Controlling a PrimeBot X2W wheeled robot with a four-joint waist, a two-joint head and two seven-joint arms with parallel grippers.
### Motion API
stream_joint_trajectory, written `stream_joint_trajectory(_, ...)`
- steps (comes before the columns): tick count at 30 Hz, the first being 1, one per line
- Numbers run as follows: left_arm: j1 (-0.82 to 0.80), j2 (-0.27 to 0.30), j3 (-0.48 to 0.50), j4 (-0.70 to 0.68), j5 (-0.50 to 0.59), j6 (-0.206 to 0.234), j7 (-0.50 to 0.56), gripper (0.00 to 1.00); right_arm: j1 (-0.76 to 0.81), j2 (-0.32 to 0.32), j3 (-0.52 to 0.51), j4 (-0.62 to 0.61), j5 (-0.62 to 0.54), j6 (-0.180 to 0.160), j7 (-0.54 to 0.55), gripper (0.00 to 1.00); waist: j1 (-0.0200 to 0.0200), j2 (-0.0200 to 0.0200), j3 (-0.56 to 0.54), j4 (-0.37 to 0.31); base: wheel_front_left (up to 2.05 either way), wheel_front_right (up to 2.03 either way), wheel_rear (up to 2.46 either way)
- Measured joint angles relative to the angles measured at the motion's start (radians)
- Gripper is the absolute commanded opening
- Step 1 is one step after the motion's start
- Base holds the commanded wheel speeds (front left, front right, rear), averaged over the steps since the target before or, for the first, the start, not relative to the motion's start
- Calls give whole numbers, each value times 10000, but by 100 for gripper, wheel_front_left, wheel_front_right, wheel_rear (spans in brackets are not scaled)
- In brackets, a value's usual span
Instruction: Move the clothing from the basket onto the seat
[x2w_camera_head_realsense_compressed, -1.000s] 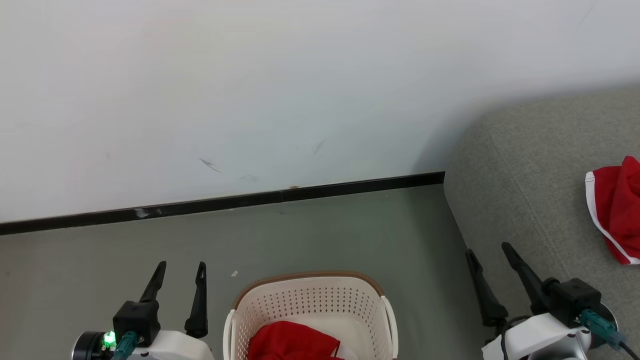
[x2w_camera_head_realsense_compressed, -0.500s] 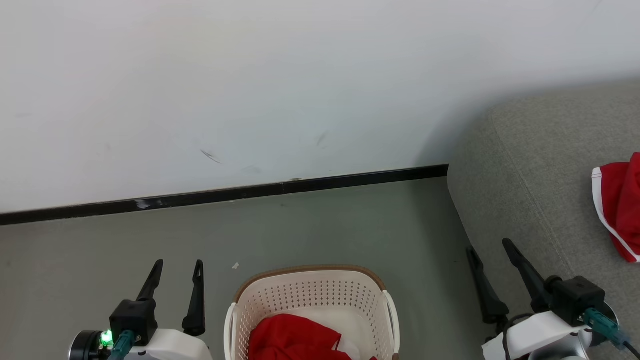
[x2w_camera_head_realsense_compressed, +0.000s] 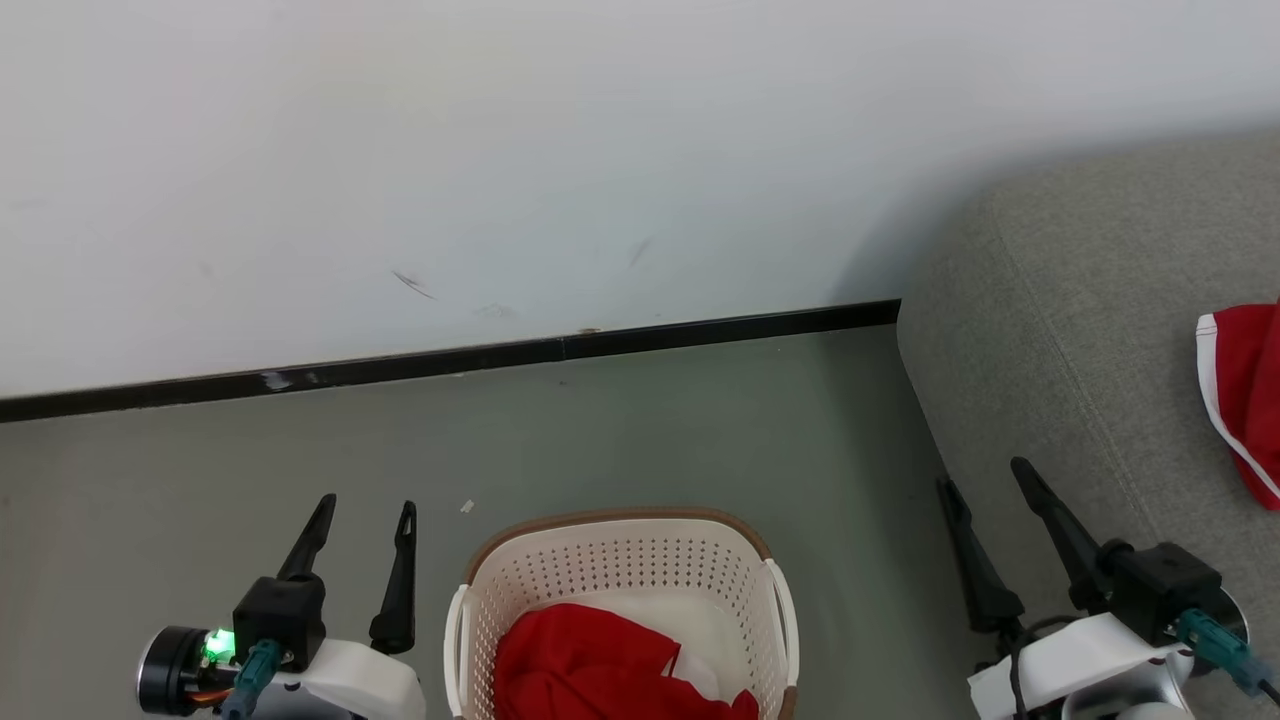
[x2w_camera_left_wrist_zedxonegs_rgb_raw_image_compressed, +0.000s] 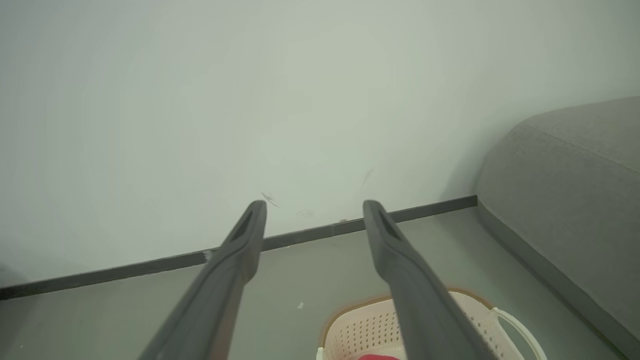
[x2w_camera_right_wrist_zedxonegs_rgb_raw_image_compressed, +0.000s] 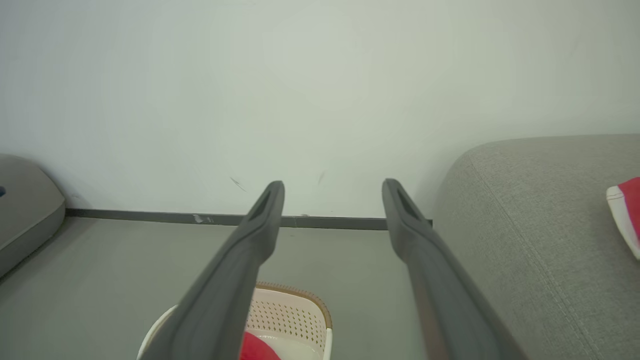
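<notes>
Downward tilting of the head camera is being shown by the whole scene sliding up since a second ago; nothing itself is being shifted. The left gripper (x2w_camera_head_realsense_compressed: 367, 500) and right gripper (x2w_camera_head_realsense_compressed: 980, 472) are being held spread and empty. A crumpled red garment (x2w_camera_head_realsense_compressed: 590, 660) is lying in the laundry basket (x2w_camera_head_realsense_compressed: 620, 516) between them, nearer the left gripper and back from its fingertips, with no clear long axis. A second red garment (x2w_camera_head_realsense_compressed: 1245, 380) is lying on the sofa (x2w_camera_head_realsense_compressed: 1060, 330) at the right.
</notes>
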Motion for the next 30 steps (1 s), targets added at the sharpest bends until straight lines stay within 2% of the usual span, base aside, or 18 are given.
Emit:
stream_joint_trajectory(10,-767,322,-949,660,748,-531,399,100,-10,8,-462,-523,-261,0,77,100,0,0,566,-114,0,0,0)
stream_joint_trajectory(21,-1761,309,-2270,1689,1758,-1244,989,100,-3,23,-1191,-1214,-261,0,96,100,0,0,1448,-358,0,0,0)
stream_joint_trajectory(30,-2297,146,-2832,2397,2104,-1584,1210,100,-92,31,-1496,-1739,-259,0,96,100,0,0,2254,-593,0,0,0)
